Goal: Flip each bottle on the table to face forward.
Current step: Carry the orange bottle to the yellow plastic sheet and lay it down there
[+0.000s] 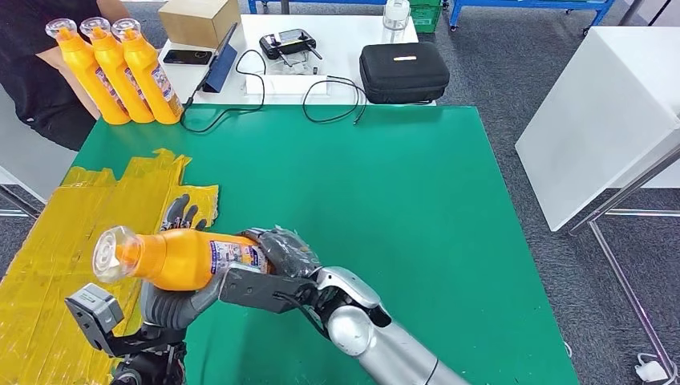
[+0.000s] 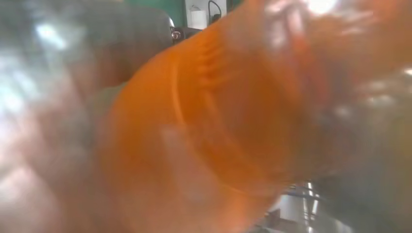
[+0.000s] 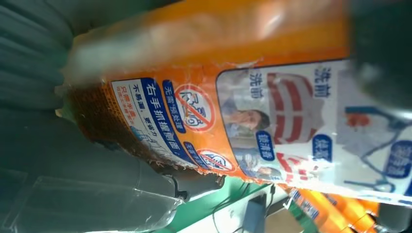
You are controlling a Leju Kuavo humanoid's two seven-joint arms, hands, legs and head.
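Currently the orange bottle [image 1: 180, 258] is gripped by both hands above the green table [image 1: 385, 200]. The right hand [image 1: 277, 265] is wrapped around the labelled base end of the bottle, and the left hand [image 1: 172, 301] is cupped under its body, with dark fingertips [image 1: 183, 212] seen rising behind it. The bottle is held on its side, clear of the table surface, with its clear cap [image 1: 111, 253] pointed toward the robot's left and slightly toward the camera. In the right wrist view the bottle's label [image 3: 301, 126] is seen close up, with blue and white printed panels. In the left wrist view the orange body [image 2: 209, 121] is seen blurred and very near. Below the bottle, a patch of yellow tape [image 1: 88, 241] is laid over the table's left part. At the table's far left corner, three more orange bottles [image 1: 120, 72] are held upright, side by side, by a person in black [image 1: 32, 72]. Behind the table, a black case [image 1: 403, 70], a cardboard box [image 1: 199, 20] and cables [image 1: 321, 92] are set on a white table [image 1: 337, 40].
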